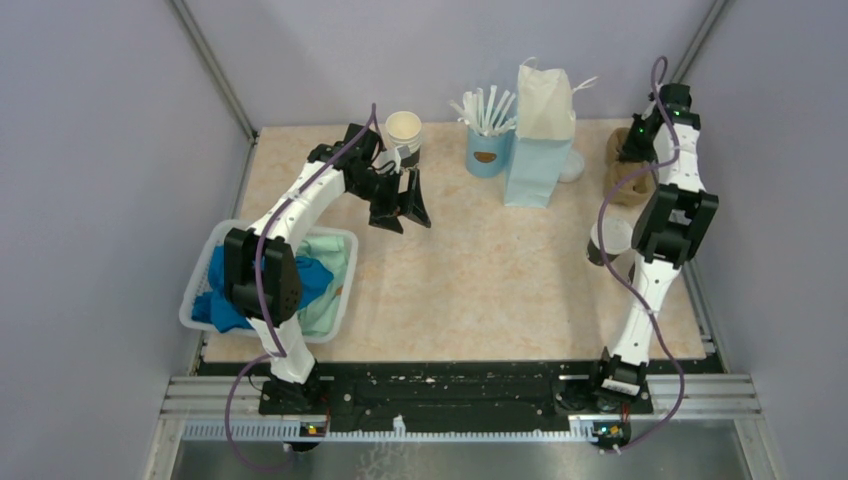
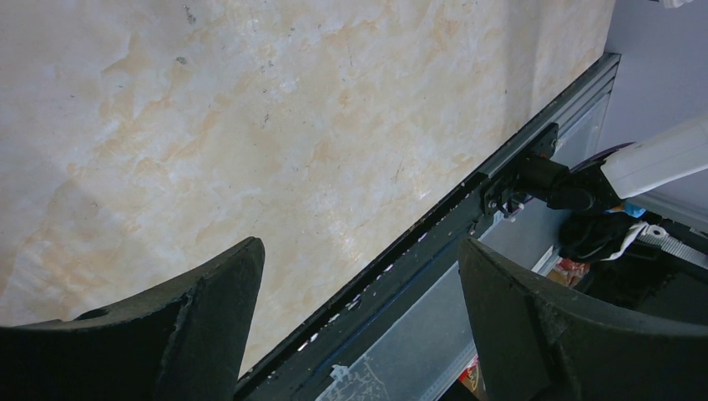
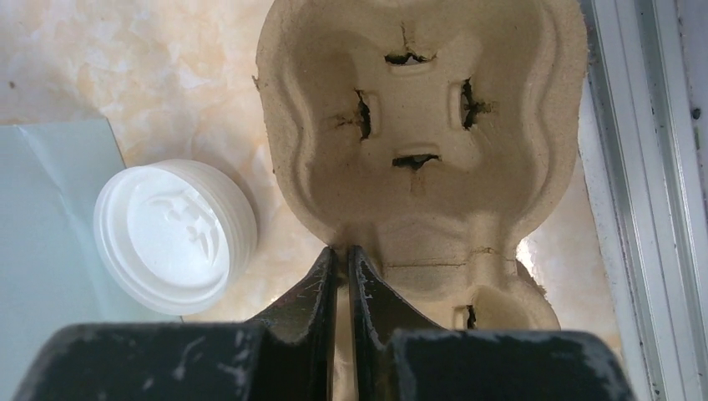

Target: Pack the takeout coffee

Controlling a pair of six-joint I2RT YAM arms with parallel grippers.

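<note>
The takeout coffee (image 1: 610, 238) stands at the right of the table, white lid up and dark band below, partly hidden by my right arm. My right gripper (image 1: 628, 160) is shut on the edge of the narrow middle of a brown pulp cup carrier (image 1: 630, 185) at the back right. In the right wrist view the fingers (image 3: 321, 280) pinch the carrier's (image 3: 417, 125) edge, and its cup wells are empty. My left gripper (image 1: 408, 218) is open and empty above the table, just in front of a lidless cream-and-black cup (image 1: 403, 130). In the left wrist view the left gripper (image 2: 359, 246) has its jaws wide apart.
A light blue paper bag (image 1: 540, 135) stands at the back, with a blue cup of white sticks (image 1: 487, 150) to its left. A stack of white lids (image 3: 171, 234) lies between bag and carrier. A white basket (image 1: 195, 300) of blue and green cloths sits at the left.
</note>
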